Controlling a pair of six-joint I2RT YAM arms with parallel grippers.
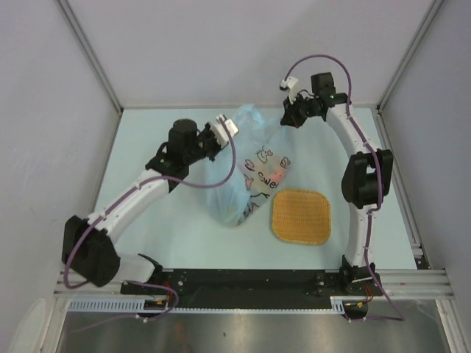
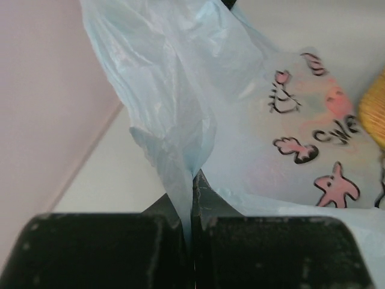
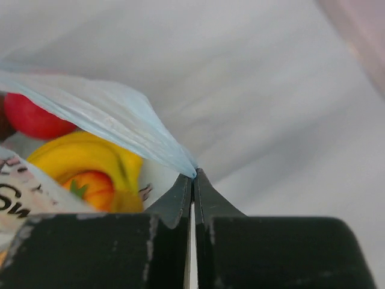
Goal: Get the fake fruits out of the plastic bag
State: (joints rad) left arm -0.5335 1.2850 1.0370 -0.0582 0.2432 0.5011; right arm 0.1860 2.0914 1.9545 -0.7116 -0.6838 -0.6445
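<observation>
Gripping the plastic bag (image 1: pixel 250 176) from opposite sides, I find left hand (image 2: pixel 192 179) and right hand (image 3: pixel 194 176) both clamped on its rim, arms outstretched.

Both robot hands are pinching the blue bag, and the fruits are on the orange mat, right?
No. The left gripper and right gripper do pinch the plastic bag, but the fake fruits sit inside it, as the right wrist view shows.
</observation>
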